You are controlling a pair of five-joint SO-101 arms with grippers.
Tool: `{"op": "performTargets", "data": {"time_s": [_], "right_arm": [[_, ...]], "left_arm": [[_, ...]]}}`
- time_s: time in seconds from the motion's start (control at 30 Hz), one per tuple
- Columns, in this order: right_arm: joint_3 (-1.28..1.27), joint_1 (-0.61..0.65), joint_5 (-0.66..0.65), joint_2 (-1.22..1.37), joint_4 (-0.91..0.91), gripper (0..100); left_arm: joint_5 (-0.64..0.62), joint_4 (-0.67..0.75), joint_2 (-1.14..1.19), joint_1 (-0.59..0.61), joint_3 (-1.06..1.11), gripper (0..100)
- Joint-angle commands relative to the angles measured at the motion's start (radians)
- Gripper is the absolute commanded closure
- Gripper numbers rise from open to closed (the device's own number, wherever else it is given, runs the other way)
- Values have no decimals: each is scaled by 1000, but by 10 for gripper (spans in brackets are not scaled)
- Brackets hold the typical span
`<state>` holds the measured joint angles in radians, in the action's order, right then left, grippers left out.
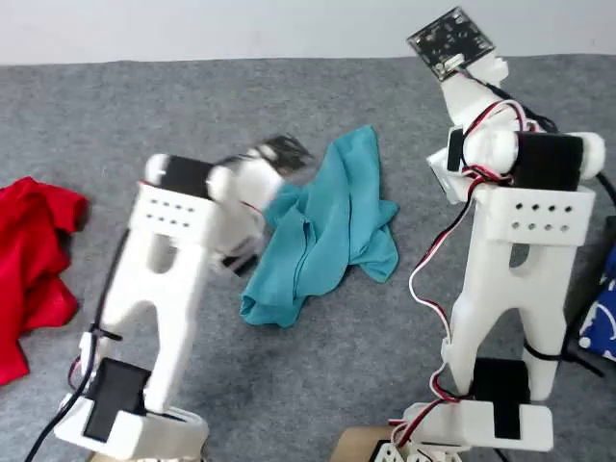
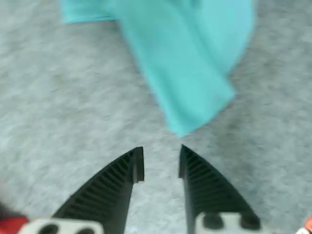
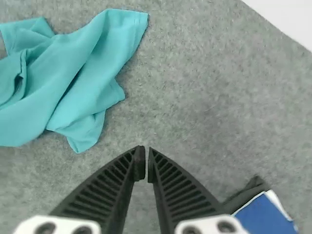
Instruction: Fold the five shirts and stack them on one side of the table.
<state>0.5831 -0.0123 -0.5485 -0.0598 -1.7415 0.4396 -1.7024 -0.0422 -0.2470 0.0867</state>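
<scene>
A crumpled teal shirt (image 1: 322, 231) lies on the grey felt in the middle of the table, between the two arms. In the left wrist view my left gripper (image 2: 161, 163) hovers open over bare felt, just short of a corner of the teal shirt (image 2: 185, 63), with nothing between its fingers. My right gripper (image 3: 145, 163) is shut and empty above the felt, a short way from the teal shirt (image 3: 63, 87). A red shirt (image 1: 34, 260) lies bunched at the table's left edge. A blue shirt with white print (image 1: 597, 322) shows at the right edge.
The left arm's white body (image 1: 183, 289) stands between the red and teal shirts. The right arm's body (image 1: 520, 250) stands between the teal and blue shirts. Open grey felt (image 1: 192, 106) runs along the far side. The blue cloth (image 3: 265, 214) lies well away from the right gripper.
</scene>
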Motion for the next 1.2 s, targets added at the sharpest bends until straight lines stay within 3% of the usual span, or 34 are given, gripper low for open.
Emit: {"op": "performTargets", "data": {"time_s": [0.0, 0.4, 0.57, 0.87, 1.17], "right_arm": [[25, -61, 60, -4, -12, 987], [25, -291, 98, -8, -51, 988], [25, -285, 98, -28, -51, 988], [25, -271, 95, -68, -51, 988], [25, -269, 95, -70, -51, 988]], "left_arm": [[-21, 92, -37, -63, 59, 832], [-23, 278, -37, -110, 251, 768], [-40, 279, -35, -167, 268, 765], [-69, 414, -35, -163, 381, 769], [-66, 414, -37, -163, 384, 889]]}}
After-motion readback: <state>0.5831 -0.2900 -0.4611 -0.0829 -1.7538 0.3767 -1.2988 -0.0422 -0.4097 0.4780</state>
